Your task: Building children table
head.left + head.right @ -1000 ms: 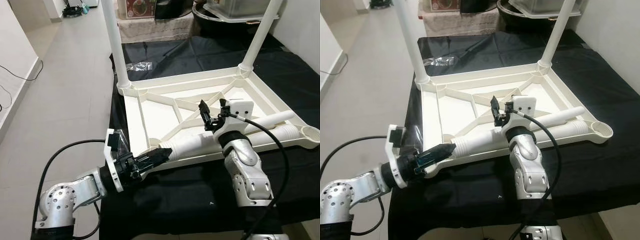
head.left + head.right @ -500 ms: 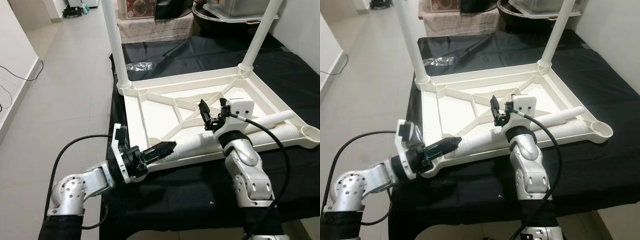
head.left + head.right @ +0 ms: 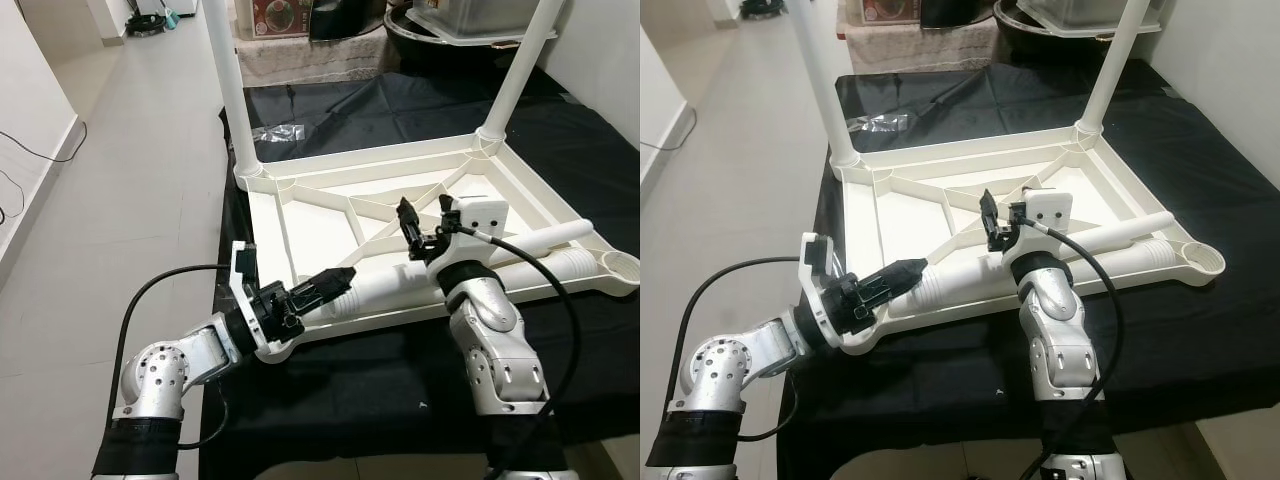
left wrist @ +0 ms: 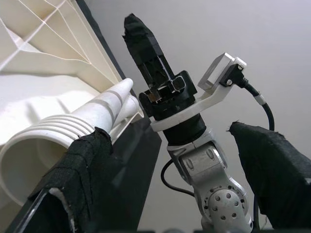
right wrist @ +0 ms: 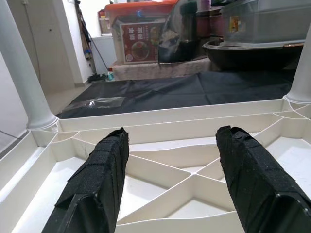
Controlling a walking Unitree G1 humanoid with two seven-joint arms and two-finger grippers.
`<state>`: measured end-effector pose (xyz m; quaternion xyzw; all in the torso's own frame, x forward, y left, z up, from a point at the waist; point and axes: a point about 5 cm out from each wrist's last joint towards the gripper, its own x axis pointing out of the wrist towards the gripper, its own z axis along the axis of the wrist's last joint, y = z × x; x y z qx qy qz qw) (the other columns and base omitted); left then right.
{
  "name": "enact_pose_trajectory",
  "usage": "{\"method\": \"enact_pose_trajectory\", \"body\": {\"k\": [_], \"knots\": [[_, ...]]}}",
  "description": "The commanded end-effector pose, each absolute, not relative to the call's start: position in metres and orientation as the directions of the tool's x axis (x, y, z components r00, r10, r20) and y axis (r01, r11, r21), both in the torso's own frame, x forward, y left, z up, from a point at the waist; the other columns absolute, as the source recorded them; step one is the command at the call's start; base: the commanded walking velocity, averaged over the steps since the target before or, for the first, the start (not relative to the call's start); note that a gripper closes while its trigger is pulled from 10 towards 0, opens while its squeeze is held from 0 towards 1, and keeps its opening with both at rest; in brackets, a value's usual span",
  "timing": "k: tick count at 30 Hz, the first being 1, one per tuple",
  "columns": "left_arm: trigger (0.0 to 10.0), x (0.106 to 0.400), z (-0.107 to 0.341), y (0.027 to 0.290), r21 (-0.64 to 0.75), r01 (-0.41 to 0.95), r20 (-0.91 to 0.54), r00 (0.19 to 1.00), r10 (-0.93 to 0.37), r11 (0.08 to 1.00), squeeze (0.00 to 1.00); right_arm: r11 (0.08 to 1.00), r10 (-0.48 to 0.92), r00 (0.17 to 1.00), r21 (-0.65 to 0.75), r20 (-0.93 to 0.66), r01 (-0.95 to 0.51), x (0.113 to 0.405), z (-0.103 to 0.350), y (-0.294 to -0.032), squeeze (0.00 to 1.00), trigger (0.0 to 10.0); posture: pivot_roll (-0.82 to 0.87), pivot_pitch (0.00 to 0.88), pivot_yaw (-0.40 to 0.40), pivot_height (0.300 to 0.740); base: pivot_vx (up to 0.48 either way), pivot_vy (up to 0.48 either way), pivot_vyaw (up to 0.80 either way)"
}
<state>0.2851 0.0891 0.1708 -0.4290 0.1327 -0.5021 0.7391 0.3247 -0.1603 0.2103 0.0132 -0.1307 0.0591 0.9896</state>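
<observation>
An upturned white plastic children's table top (image 3: 330, 205) with ribbed underside lies on a black cloth-covered surface (image 3: 380, 390), two white tube legs already standing upright in its far corners (image 3: 228, 90). A loose white plastic leg with a ribbed end (image 3: 400, 286) lies across the near edge of the top. The left gripper (image 3: 325, 285) reaches in from the near left corner, its fingers (image 4: 92, 160) spread wide beside the ribbed open end of the leg. The right gripper (image 3: 408, 222) hovers above the leg's middle, pointing away over the table's ribs, fingers (image 5: 99, 179) wide apart and holding nothing.
</observation>
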Motion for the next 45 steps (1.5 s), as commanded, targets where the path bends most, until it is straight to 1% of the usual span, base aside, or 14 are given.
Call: {"method": "enact_pose_trajectory", "body": {"k": [1,13,16,17,18,20,23,28,35,37,38,40,41,45], "knots": [[10.0,0.285,0.160,0.085,-0.790,0.594,0.187,0.465,-0.865,0.149,0.00,0.992,0.117,0.964,0.016,0.239,-0.125,0.322,0.206,-0.160,0.00,10.0,0.02,0.198,0.003,0.740,0.000,0.000,0.00],[10.0,0.283,0.147,0.079,-0.816,0.550,0.139,0.490,-0.860,0.181,0.00,0.993,0.113,0.966,0.018,0.233,-0.120,0.315,0.207,-0.161,0.00,10.0,0.02,0.246,0.007,0.740,0.000,0.000,0.00],[10.0,0.285,0.146,0.080,-0.810,0.544,0.115,0.512,-0.851,0.218,0.00,0.993,0.113,0.967,0.017,0.229,-0.121,0.313,0.206,-0.162,0.00,10.0,0.01,0.258,0.007,0.740,0.000,0.000,0.00],[10.0,0.288,0.145,0.080,-0.804,0.541,0.094,0.525,-0.846,0.246,0.00,0.993,0.114,0.967,0.017,0.227,-0.121,0.313,0.206,-0.162,0.00,10.0,0.01,0.260,0.006,0.740,0.000,0.000,0.00],[10.0,0.288,0.145,0.080,-0.804,0.541,0.094,0.525,-0.846,0.246,0.00,0.993,0.114,0.967,0.017,0.227,-0.121,0.313,0.206,-0.162,0.00,10.0,0.01,0.260,0.006,0.740,0.000,0.000,0.00],[10.0,0.292,0.144,0.080,-0.793,0.534,0.057,0.545,-0.837,0.294,0.00,0.992,0.115,0.968,0.017,0.224,-0.122,0.313,0.206,-0.162,0.00,10.0,0.02,0.263,0.005,0.740,0.000,0.000,0.00],[10.0,0.295,0.144,0.082,-0.783,0.537,0.047,0.553,-0.832,0.313,0.00,0.992,0.116,0.968,0.016,0.221,-0.123,0.313,0.206,-0.161,0.00,10.0,0.02,0.261,0.004,0.740,0.000,0.000,0.00],[10.0,0.295,0.153,0.087,-0.771,0.559,0.069,0.549,-0.833,0.305,0.00,0.992,0.116,0.968,0.017,0.221,-0.122,0.315,0.207,-0.161,0.00,10.0,0.02,0.255,0.000,0.740,0.000,0.000,0.00],[10.0,0.290,0.174,0.092,-0.732,0.632,0.147,0.511,-0.847,0.255,0.00,0.991,0.123,0.968,0.022,0.219,-0.131,0.318,0.207,-0.160,0.00,10.0,0.03,0.238,-0.007,0.740,0.000,0.000,0.00],[10.0,0.289,0.179,0.095,-0.698,0.651,0.130,0.523,-0.842,0.297,0.00,0.990,0.129,0.966,0.026,0.226,-0.138,0.319,0.209,-0.158,0.00,10.0,0.03,0.233,-0.010,0.740,0.000,0.000,0.00],[10.0,0.289,0.179,0.095,-0.698,0.651,0.130,0.523,-0.842,0.297,0.00,0.990,0.129,0.966,0.026,0.226,-0.138,0.319,0.209,-0.158,0.00,10.0,0.03,0.233,-0.010,0.740,0.000,0.000,0.00],[10.0,0.287,0.182,0.095,-0.649,0.666,0.091,0.547,-0.832,0.367,0.00,0.990,0.124,0.965,0.034,0.230,-0.135,0.320,0.208,-0.158,0.00,10.0,0.04,0.223,-0.026,0.740,0.000,0.000,0.00],[10.0,0.285,0.183,0.095,-0.629,0.674,0.082,0.553,-0.829,0.387,0.00,0.990,0.123,0.965,0.036,0.230,-0.135,0.320,0.208,-0.158,0.00,10.0,0.04,0.223,-0.026,0.740,0.000,0.000,0.00],[10.0,0.281,0.186,0.097,-0.603,0.686,0.085,0.562,-0.823,0.406,0.00,0.989,0.131,0.964,0.037,0.232,-0.143,0.321,0.209,-0.155,0.00,10.0,0.03,0.218,-0.033,0.740,0.000,0.000,0.00]]}}
